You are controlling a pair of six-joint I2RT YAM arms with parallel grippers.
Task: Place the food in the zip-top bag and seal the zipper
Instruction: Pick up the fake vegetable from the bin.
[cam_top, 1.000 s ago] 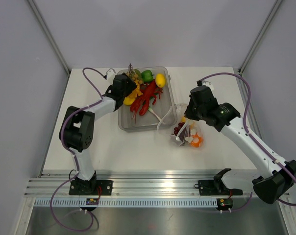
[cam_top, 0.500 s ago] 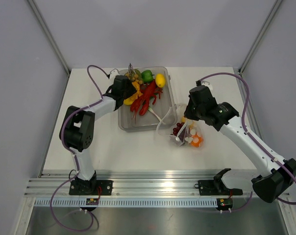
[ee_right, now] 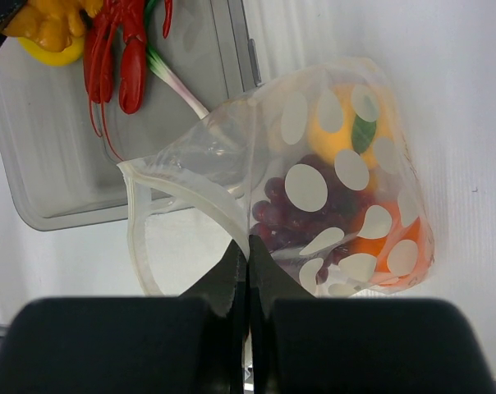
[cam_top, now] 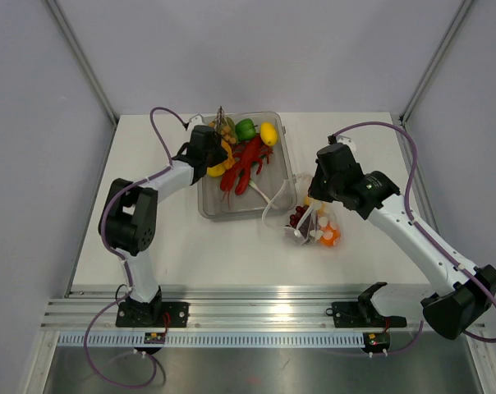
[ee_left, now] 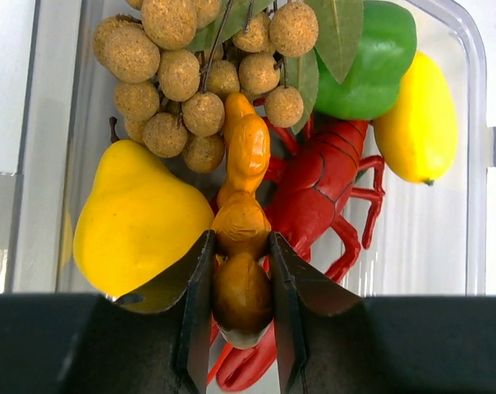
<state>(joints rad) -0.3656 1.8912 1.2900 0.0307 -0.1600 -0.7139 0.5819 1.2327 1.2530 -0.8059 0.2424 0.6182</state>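
- Pinching the bag [ee_right: 338, 189] rim, my right gripper [ee_right: 248, 250] is clamped on it; the film looks soft and slippery.
- My left gripper [ee_left: 240, 263] squeezes a hard, light orange toy [ee_left: 246, 156] at its waist.

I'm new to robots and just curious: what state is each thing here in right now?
Dotted bag: mouth open, unsealed, grapes and an orange inside.
Right gripper: shut, pinching the bag's mouth edge.
Left gripper: clamped on a knobbly orange toy in the tray.
Tray: uncovered, partly filled.
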